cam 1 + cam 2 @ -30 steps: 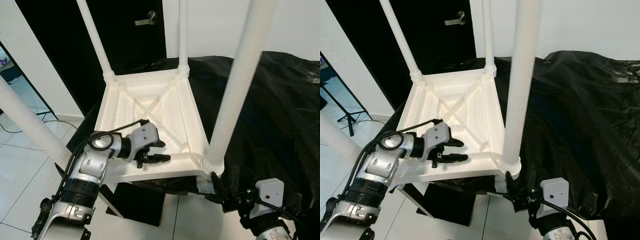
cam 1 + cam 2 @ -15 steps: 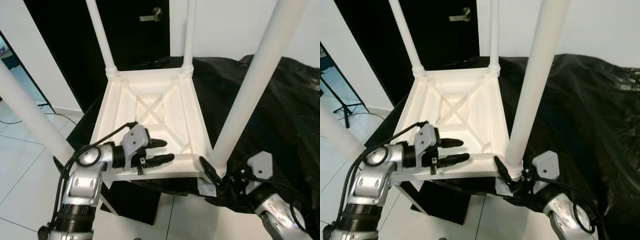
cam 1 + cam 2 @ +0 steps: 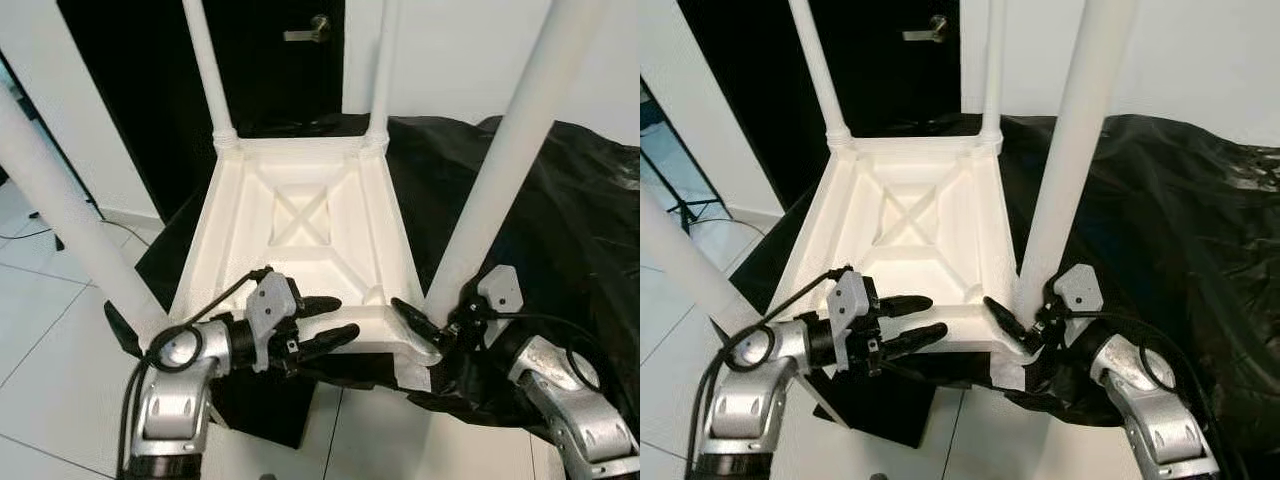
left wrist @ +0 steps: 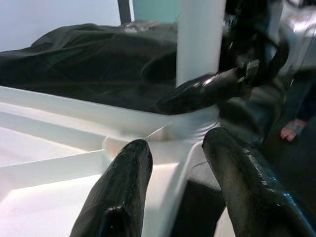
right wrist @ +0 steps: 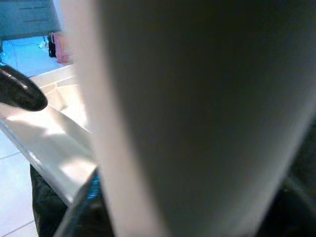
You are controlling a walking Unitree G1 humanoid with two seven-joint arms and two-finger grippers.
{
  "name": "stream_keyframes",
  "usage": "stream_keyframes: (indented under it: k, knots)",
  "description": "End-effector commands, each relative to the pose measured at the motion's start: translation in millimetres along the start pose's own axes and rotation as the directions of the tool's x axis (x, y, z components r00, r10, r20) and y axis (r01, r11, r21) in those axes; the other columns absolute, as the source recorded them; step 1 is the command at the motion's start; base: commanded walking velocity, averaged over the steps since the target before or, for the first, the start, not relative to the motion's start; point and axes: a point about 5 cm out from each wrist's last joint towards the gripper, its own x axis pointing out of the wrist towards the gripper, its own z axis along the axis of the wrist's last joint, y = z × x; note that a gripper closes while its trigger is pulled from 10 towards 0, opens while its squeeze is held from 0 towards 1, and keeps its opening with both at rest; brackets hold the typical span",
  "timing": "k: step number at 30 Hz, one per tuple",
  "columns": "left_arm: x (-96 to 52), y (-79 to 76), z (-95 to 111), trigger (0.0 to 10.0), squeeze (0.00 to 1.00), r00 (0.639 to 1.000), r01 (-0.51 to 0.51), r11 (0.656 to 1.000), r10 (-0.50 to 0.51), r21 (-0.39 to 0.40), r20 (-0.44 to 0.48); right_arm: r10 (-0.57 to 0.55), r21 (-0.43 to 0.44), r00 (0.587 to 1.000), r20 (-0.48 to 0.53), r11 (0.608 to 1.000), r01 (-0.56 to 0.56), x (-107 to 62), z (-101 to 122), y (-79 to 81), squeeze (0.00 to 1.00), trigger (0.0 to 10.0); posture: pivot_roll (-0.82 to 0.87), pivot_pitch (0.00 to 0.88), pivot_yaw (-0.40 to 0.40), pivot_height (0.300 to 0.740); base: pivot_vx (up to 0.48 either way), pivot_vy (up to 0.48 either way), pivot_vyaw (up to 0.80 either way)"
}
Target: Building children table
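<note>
**A:** Where is the table?

**B:** The white table [image 3: 300, 240] lies upside down before you, on something draped in a black sheet [image 3: 560, 220], legs pointing up.

**A:** And your left gripper?

**B:** Your left gripper [image 3: 325, 327] sits at 7 o'clock, fingers [image 4: 118, 197] parted astride the table's near rim, not clamped on it.

**A:** The right one?

**B:** Your right gripper [image 3: 1012, 325] is at 5 o'clock, against the base of the near-right leg [image 3: 500, 160]. I cannot tell whether its fingers are parted or closed.
</note>
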Motion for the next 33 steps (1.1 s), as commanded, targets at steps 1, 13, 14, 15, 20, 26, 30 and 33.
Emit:
stream_keyframes:
  k: [1,13,14,15,20,26,30,33]
  knots:
    - [-4.9,19.9,-4.9,10.0,0.0,0.916,-0.402,0.915,0.401,-0.043,-0.021,-0.055,0.019,0.998,-0.022,0.998,0.055,-1.4,-3.6,-8.5,0.0,0.0,0.01,0.0,-0.008,0.74,0.0,0.0,0.0]
    - [0.8,28.8,-5.1,10.0,0.0,0.857,-0.515,0.855,0.516,-0.066,-0.005,-0.35,0.024,0.934,-0.071,0.936,0.352,14.0,-10.9,-8.6,0.0,0.0,-0.01,0.0,-0.005,0.74,0.0,0.0,0.0]
    - [0.8,28.8,-5.1,10.0,0.0,0.857,-0.515,0.855,0.516,-0.066,-0.005,-0.35,0.024,0.934,-0.071,0.936,0.352,14.0,-10.9,-8.6,0.0,0.0,-0.01,0.0,-0.005,0.74,0.0,0.0,0.0]
    - [4.9,27.0,-5.0,10.0,0.0,0.863,-0.504,0.862,0.504,-0.056,-0.003,-0.419,0.038,0.904,-0.081,0.905,0.423,17.9,-11.7,-8.1,0.0,0.0,-0.01,0.0,-0.006,0.74,0.0,0.0,0.0]
    - [17.4,22.0,-5.4,10.0,0.0,0.887,-0.46,0.886,0.462,-0.056,0.019,-0.574,0.072,0.814,-0.09,0.812,0.58,36.2,-9.9,4.7,0.0,3.4,-0.03,0.0,-0.004,0.74,0.0,0.0,0.0]
    - [26.4,15.8,-7.4,10.0,0.0,0.913,-0.4,0.911,0.405,-0.1,0.039,-0.666,0.096,0.739,-0.102,0.732,0.674,47.7,-7.2,14.6,0.0,10.0,-0.05,0.0,0.004,0.74,0.0,0.0,0.0]
    - [29.5,9.5,-7.4,10.0,0.0,0.925,-0.369,0.921,0.377,-0.126,0.048,-0.677,0.101,0.732,-0.079,0.725,0.681,45.7,-4.1,11.7,0.0,10.0,-0.05,0.0,0.01,0.74,0.0,0.0,0.0]
    - [28.8,5.6,-7.8,10.0,0.0,0.935,-0.344,0.93,0.352,-0.125,0.042,-0.687,0.096,0.724,-0.072,0.717,0.69,42.1,-4.5,8.8,0.0,10.0,-0.05,0.0,0.015,0.74,0.0,0.0,0.0]
